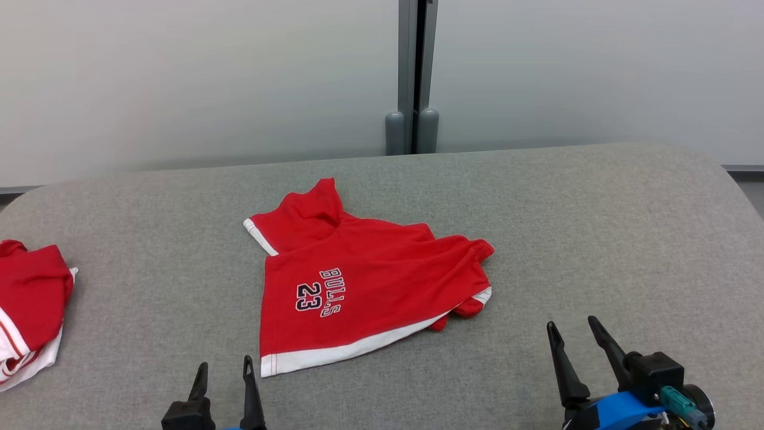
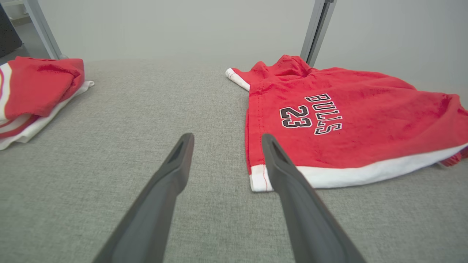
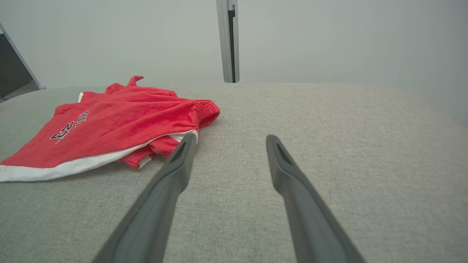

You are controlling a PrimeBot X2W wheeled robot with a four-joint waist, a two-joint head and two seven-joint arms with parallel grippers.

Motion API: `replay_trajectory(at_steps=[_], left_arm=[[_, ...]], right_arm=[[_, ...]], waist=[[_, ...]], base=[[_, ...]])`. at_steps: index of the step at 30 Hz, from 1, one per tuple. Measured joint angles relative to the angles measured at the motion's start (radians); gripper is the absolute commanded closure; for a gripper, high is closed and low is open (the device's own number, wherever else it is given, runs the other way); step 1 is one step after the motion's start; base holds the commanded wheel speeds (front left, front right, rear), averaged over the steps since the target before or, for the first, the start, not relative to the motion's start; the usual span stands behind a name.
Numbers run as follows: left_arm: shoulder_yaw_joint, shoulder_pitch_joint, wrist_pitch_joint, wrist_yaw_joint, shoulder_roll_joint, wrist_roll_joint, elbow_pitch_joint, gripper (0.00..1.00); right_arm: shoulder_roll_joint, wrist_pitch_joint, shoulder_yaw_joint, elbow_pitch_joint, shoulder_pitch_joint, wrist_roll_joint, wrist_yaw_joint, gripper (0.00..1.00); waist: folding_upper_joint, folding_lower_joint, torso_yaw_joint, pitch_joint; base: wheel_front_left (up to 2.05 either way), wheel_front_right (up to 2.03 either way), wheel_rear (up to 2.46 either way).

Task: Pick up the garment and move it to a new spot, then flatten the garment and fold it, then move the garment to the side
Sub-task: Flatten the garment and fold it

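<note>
**Red garment lies mid-worktop, both grippers open and empty**

The red garment (image 1: 364,286) lies spread on the grey fabric worktop (image 1: 597,227), roughly in the middle of the head view. It is red with a white band along its near edge and along the far left edge. The lettering "BULLS 23" (image 1: 320,292) faces up and runs sideways. Its right end is bunched into a gathered, elastic-looking edge, and a small fold of red and white cloth pokes out from under the near right corner. The far left part rises in a rumpled peak.

The left gripper (image 1: 225,362) hovers just beside the garment's near left corner with its jaws apart and nothing between them. In the left wrist view one finger overlaps that white corner, but I cannot tell whether it touches the cloth. The right gripper (image 1: 571,323) is near the garment's right end, over bare worktop, likewise spread wide and empty.

A stack of red and white clothes (image 1: 30,310) sits at the worktop's left edge, well apart from the garment. Behind the worktop stand pale wall panels (image 1: 179,71) joined at a grey post (image 1: 415,77).
</note>
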Motion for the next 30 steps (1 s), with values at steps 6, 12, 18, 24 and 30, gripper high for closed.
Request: replay_trajectory(at_steps=[6,12,18,24,30], left_arm=[[-0.024,-0.004,0.000,-0.034,0.000,-0.044,0.030,0.00],[-0.062,-0.074,0.000,-0.039,0.000,-0.100,0.093,0.00],[-0.101,-0.111,0.000,-0.023,0.000,-0.142,0.152,0.00],[-0.109,-0.113,0.000,-0.013,0.000,-0.158,0.151,0.14],[-0.113,-0.114,0.000,-0.014,0.000,-0.148,0.134,1.00]], right_arm=[[0.001,0.000,0.021,0.000,-0.007,0.011,0.000,0.00],[0.002,0.000,0.029,-0.002,-0.040,0.013,0.000,0.00],[0.001,0.000,0.023,0.002,-0.059,0.013,0.000,0.00],[0.001,0.000,0.014,0.002,-0.067,0.014,0.000,0.00],[0.001,0.000,0.016,0.002,-0.070,0.016,0.000,0.00]], waist=[[0.0000,0.0000,-0.011,0.033],[0.0001,0.0003,-0.034,0.097],[0.0001,0.0003,-0.048,0.132],[0.0001,0.0003,-0.047,0.142],[0.0001,0.0002,-0.032,0.150]], base=[[0.00,0.00,0.00],[0.00,0.00,0.00],[0.00,0.00,0.00],[0.00,0.00,0.00],[0.00,0.00,0.00]])
